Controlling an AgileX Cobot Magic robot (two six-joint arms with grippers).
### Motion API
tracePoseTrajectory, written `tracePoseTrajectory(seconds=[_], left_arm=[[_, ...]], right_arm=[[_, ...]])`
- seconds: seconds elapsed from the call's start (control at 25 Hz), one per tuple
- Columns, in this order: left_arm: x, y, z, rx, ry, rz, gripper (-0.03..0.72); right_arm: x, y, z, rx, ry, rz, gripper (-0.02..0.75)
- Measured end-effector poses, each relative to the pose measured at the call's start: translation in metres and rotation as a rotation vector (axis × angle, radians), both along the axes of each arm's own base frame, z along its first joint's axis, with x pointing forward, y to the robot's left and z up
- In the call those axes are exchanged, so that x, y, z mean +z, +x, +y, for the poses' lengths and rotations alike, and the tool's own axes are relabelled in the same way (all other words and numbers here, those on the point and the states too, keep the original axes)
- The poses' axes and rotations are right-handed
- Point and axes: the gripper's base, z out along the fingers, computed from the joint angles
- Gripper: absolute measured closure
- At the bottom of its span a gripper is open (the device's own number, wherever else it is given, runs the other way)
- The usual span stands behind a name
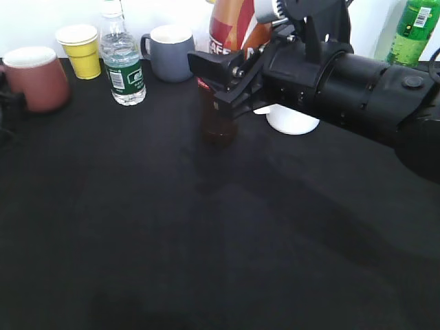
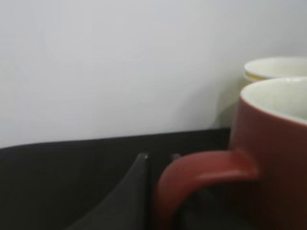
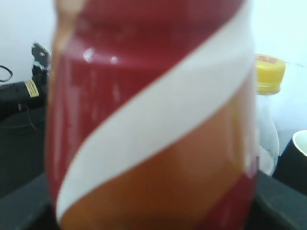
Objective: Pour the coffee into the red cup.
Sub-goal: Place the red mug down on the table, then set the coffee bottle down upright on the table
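The red cup (image 1: pixel 34 77) stands at the table's far left. In the left wrist view it (image 2: pixel 273 158) fills the right side. My left gripper (image 2: pixel 159 160) has its two fingertips close either side of the cup's handle and looks shut on it. It barely shows at the left edge of the exterior view. My right gripper (image 1: pixel 214 96) is shut on the coffee bottle (image 1: pixel 218 122), a dark bottle held upright near the table's middle back. Its red, white and orange label (image 3: pixel 153 120) fills the right wrist view and hides the fingers.
Along the back edge stand a yellow cup (image 1: pixel 82 49), a water bottle (image 1: pixel 124 65) and a grey mug (image 1: pixel 170 53). A white bowl (image 1: pixel 292 120) sits under my right arm. A green bottle (image 1: pixel 414 31) is far right.
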Motion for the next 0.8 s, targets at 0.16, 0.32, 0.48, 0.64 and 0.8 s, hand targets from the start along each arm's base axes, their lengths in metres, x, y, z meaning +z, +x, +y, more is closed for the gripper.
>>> tracePoseTrajectory(seconds=[0.16,0.32,0.48,0.64,0.8], left_arm=[[-0.005,0.0,0.0,-0.006,0.006,-0.003,0.612],[-0.007,0.003,0.0,-0.018,0.003,-0.018,0.578],[-0.007,0.003,0.0,-0.019,0.002,-0.022,0.413],[-0.003,-0.01,-0.003,-0.013,-0.007,-0.003,0.398],[-0.004,-0.021,-0.005,-0.011,-0.016,0.013,0.396]], right_arm=[[0.0,0.0,0.0,0.0,-0.001,0.0,0.206],[0.0,0.0,0.0,0.0,-0.001,-0.001,0.206],[0.0,0.0,0.0,0.0,0.0,-0.002,0.206],[0.0,0.0,0.0,0.0,0.0,-0.002,0.206],[0.0,0.0,0.0,0.0,0.0,-0.002,0.206]])
